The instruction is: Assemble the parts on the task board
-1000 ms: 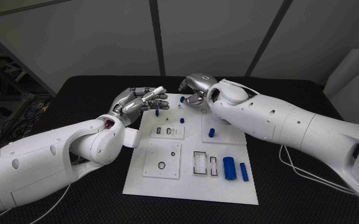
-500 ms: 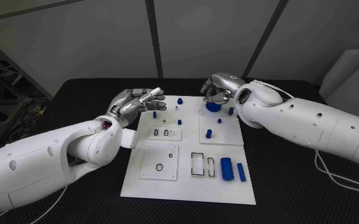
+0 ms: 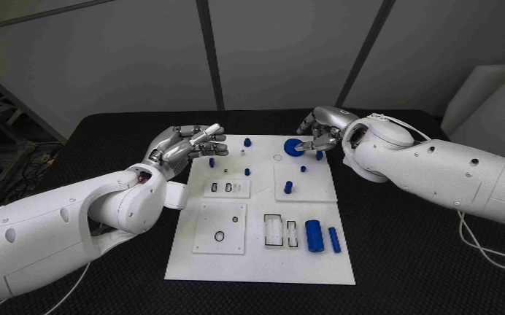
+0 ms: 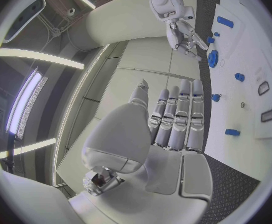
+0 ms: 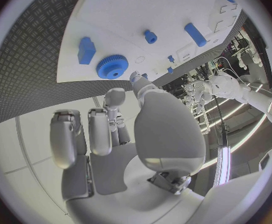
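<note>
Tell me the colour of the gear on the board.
Blue. The gear shows best in the right wrist view, lying on the white board.

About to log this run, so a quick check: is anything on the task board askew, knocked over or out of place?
Nothing stands out. The task board lies flat on the table, the blue gear sits at its far edge by the right hand, and two blue cylinders lie side by side near its front right. The left hand holds nothing.

One task board point(image 3: 237, 253). One blue gear point(image 3: 295, 147), two blue cylinders lying side by side: a thick one point(image 3: 314, 235) and a thin one point(image 3: 333, 239). Roughly six small blue pegs, e.g. point(image 3: 288, 187); exact count unclear.
</note>
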You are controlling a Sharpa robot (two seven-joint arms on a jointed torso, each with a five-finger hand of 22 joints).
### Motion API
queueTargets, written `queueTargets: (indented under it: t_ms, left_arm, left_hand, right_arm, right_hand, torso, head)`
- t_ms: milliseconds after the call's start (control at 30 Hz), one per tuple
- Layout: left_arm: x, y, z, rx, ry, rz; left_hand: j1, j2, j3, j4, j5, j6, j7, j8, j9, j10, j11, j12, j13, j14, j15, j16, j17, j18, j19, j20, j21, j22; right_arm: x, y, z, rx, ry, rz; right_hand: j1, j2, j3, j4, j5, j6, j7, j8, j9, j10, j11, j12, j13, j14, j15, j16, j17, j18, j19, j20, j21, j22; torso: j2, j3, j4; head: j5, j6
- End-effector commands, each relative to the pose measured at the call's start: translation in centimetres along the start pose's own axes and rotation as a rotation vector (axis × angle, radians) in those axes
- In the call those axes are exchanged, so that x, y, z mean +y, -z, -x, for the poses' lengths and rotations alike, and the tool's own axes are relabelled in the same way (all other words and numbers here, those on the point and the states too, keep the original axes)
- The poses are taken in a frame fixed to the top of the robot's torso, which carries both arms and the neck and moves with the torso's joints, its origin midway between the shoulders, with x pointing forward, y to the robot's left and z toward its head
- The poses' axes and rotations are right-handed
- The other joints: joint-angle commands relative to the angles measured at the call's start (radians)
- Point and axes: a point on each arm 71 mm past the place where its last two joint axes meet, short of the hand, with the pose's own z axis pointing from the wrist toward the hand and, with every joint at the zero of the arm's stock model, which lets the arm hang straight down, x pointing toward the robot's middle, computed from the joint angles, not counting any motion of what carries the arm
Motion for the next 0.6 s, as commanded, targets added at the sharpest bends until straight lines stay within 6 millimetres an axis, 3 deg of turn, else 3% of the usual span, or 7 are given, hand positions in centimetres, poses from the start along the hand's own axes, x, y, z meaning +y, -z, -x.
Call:
queueTargets:
  t_ms: [33,100,367,600]
  left_arm:
    - [0.0,-0.1,-0.1,0.018,0.010,0.002]
    - [0.1,-0.1,-0.1,0.018,0.010,0.003]
    - [0.1,-0.2,-0.2,0.020,0.012,0.005]
    - [0.2,-0.2,-0.1,0.018,0.011,0.006]
  left_hand:
    - [0.000,0.013,-0.002,-0.004,-0.002,0.003,0.002,-0.004,-0.001,0.006,0.004,-0.005,-0.001,0.007,0.002,-0.004,0.001,-0.005,0.006,0.000,0.005,-0.002]
    - [0.000,0.013,-0.002,-0.004,-0.002,0.003,0.002,-0.004,-0.001,0.006,0.004,-0.005,-0.001,0.007,0.002,-0.004,0.001,-0.005,0.006,0.000,0.005,-0.002]
    - [0.002,0.014,-0.002,-0.007,0.000,0.003,0.001,-0.005,-0.001,0.007,0.004,-0.006,-0.001,0.007,0.002,-0.005,0.001,-0.005,0.006,0.000,0.005,-0.002]
    - [0.002,0.014,-0.002,-0.007,0.000,0.003,0.001,-0.005,-0.001,0.007,0.004,-0.006,-0.001,0.007,0.002,-0.005,0.001,-0.005,0.006,0.000,0.005,-0.002]
  right_arm:
    - [-0.4,-0.3,-0.2,0.035,-0.018,-0.071]
    - [-0.4,-0.4,-0.3,0.037,-0.025,-0.075]
    - [0.0,-1.2,-0.7,0.058,-0.046,-0.086]
    - [0.1,-1.6,-1.2,0.100,-0.039,-0.088]
  right_hand:
    - [0.046,-0.016,-0.030,0.073,0.003,-0.045,0.012,-0.002,-0.006,-0.009,0.007,0.086,0.103,0.056,0.014,0.018,0.031,-0.012,0.075,0.015,0.010,0.215]
    - [0.074,-0.023,-0.040,0.116,0.002,-0.051,0.016,-0.004,-0.005,-0.010,0.009,0.123,0.150,0.058,0.018,0.027,0.046,-0.014,0.082,0.018,0.016,0.227]
    - [0.082,-0.014,-0.040,0.117,0.003,-0.041,0.015,-0.002,0.000,0.015,0.012,0.216,0.246,0.066,0.018,0.051,0.090,-0.021,0.101,0.021,0.030,0.258]
    - [0.092,0.004,-0.029,0.112,0.007,-0.014,0.010,0.005,0.008,0.035,0.008,0.282,0.312,0.068,0.016,0.060,0.105,-0.022,0.103,0.019,0.033,0.263]
  torso:
    - [0.000,-0.0015,-0.0007]
    - [0.000,-0.0023,0.0006]
    - [0.000,-0.0032,0.0040]
    - [0.001,-0.0029,0.0019]
  head:
    - [-0.003,0.000]
    - [-0.004,-0.001]
    - [-0.008,-0.003]
    - [-0.005,-0.005]
